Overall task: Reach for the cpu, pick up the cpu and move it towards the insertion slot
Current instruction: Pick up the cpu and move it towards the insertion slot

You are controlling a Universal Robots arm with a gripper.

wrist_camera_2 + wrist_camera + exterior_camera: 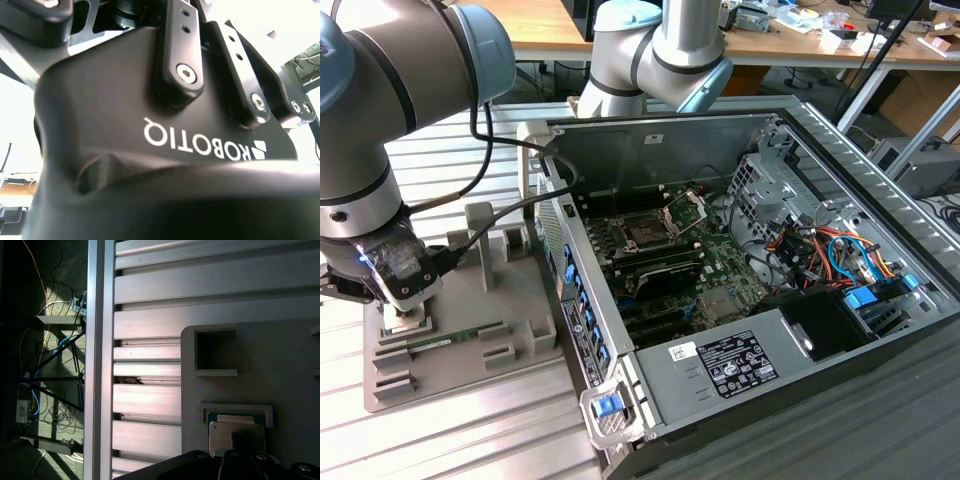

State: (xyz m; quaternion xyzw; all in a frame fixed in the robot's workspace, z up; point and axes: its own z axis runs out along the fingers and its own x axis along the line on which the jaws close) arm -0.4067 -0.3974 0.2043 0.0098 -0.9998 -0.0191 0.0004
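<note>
In the first wrist view the cpu [225,432], a small pale silver square with a thin teal-green rim, lies at a recess of the grey plastic tray [285,365]. My gripper [243,442] is directly over it, with a dark part overlapping its silver top. In the exterior view the gripper [405,318] is down on the tray [525,300] at the exterior view's left and covers the cpu. The insertion slot [645,232], a dark square socket with its silver clamp frame raised, sits on the motherboard inside the open computer case. The second wrist view shows the gripper's black body [165,125] close up.
A long green memory stick [445,341] lies on the tray beside the gripper. The case's metal side wall [575,300] stands between tray and motherboard. Drive cages and coloured cables [820,250] fill the case's far side. A second arm's joint [660,50] hangs behind the case.
</note>
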